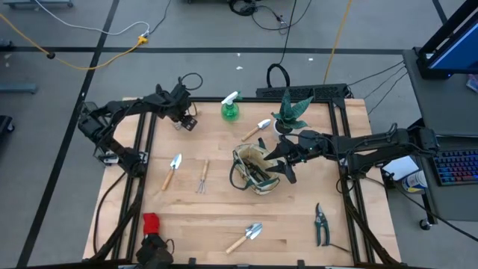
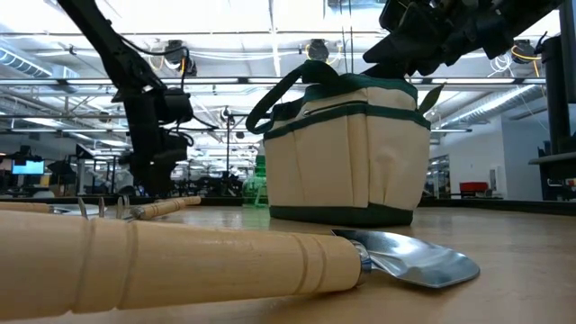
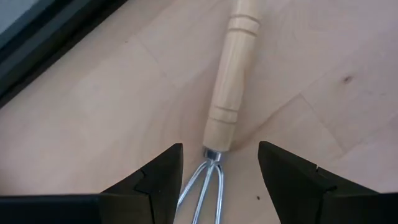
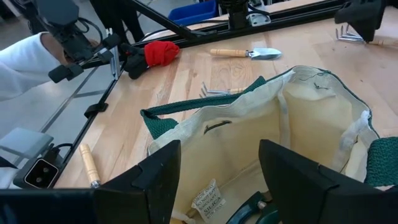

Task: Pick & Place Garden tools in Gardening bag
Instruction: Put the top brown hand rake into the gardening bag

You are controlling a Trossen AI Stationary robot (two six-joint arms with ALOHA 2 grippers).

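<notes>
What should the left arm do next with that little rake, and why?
Probably lower the left tool and close it. Its fingers are open on either side of the rake, right where the wooden handle meets the metal prongs, and the rake lies flat on the table, not yet gripped.

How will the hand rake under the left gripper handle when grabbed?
The hand rake is probably rigid: turned wooden handle, wire tines. Its round handle may roll if nudged on the table. The left gripper is open, straddling the ferrule; grabbing there could be slippery.
</notes>
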